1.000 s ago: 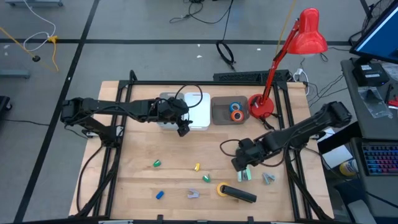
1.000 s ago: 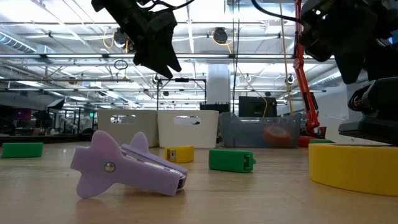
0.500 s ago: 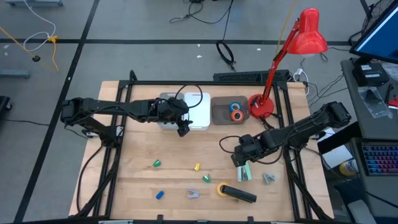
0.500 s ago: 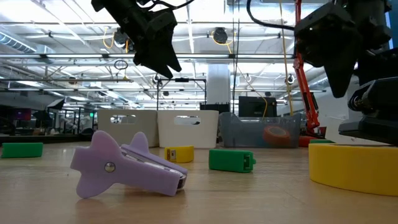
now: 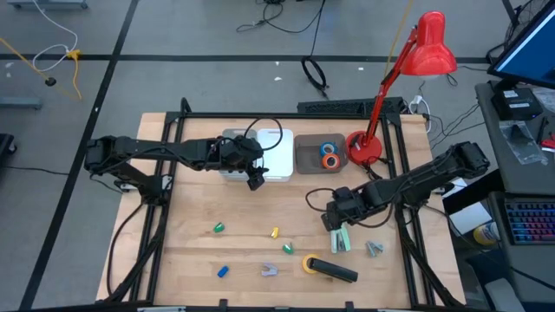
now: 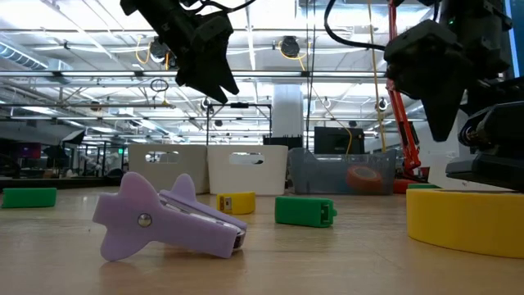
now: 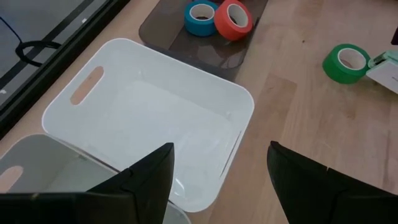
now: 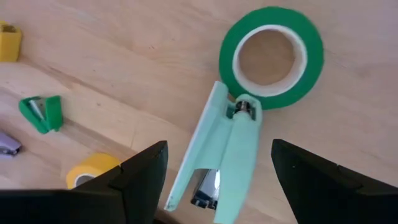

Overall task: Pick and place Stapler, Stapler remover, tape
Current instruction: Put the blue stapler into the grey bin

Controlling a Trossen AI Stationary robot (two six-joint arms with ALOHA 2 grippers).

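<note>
Since a second ago we are seeing the right gripper (image 5: 334, 225) drifting slightly toward the tabletop's (image 5: 191, 234) middle; in the low view it is showing farther left than before. Its fingers are standing spread, holding nothing, above the mint-green stapler (image 8: 225, 163). The left gripper (image 5: 255, 180) is not moving: it is hanging spread over the white bin (image 7: 149, 118).

The mint-green stapler is lying flat on the tabletop, its long axis pointing at the green tape roll (image 8: 272, 57), its narrow end touching that roll. The black stapler (image 5: 335, 271) is lying lengthwise along the near edge, one end touching the yellow tape roll (image 5: 309, 263).

The blue tape roll (image 7: 200, 17) and orange tape roll (image 7: 233, 18) are sitting side by side in the grey tray (image 7: 186, 46). In the low view the yellow roll is being cut off at the frame's edge.
</note>
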